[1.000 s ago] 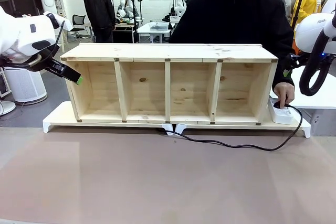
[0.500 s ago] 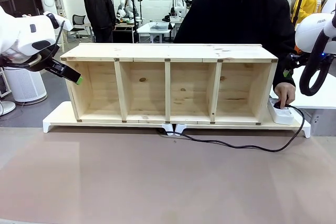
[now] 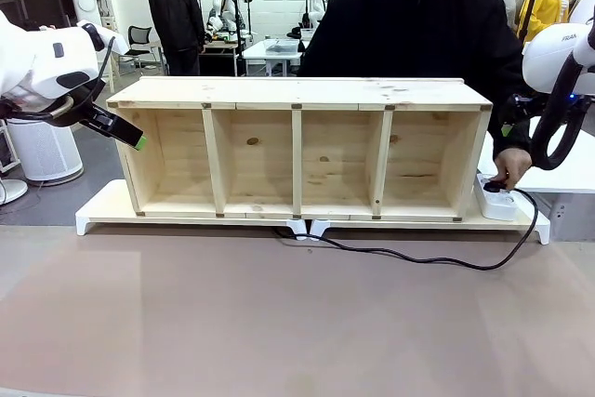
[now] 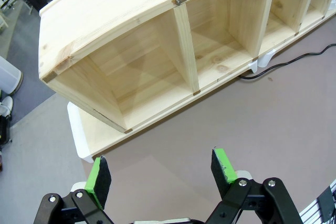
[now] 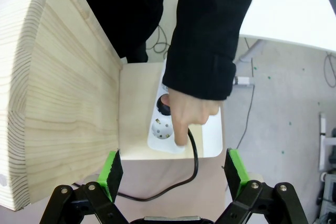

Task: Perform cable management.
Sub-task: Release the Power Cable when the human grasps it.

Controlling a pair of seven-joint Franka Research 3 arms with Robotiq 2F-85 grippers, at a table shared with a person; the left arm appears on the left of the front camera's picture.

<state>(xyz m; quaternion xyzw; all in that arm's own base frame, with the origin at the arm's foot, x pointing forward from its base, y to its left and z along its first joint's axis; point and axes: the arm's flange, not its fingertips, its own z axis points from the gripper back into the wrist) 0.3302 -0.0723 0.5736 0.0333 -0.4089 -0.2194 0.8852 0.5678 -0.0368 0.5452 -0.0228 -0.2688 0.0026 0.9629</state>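
At the right end of the wooden shelf point(image 3: 297, 148), the person's hand point(image 3: 509, 169) is pressing down on the black plug at the end of the cable point(image 3: 418, 258), which is sitting in the white power strip point(image 3: 498, 202). The strip is lying on the white base board point(image 3: 102, 206) just beside the shelf's right wall. From the plug the cable is looping out over the board's front edge, then trailing leftward across the brown tabletop point(image 3: 279, 323) in front of the shelf, and ending beneath the shelf's middle, at the gap in the base board.

The left gripper point(image 4: 163, 174) is hanging off the shelf's left end, above the tabletop, its green pads spread wide and holding nothing. The right gripper point(image 5: 173, 174) is hovering over the shelf's right end, looking down on the hand point(image 5: 186, 114) and the power strip point(image 5: 163, 129), its fingers likewise wide apart and empty, with the cable point(image 5: 191, 166) curving between them below.
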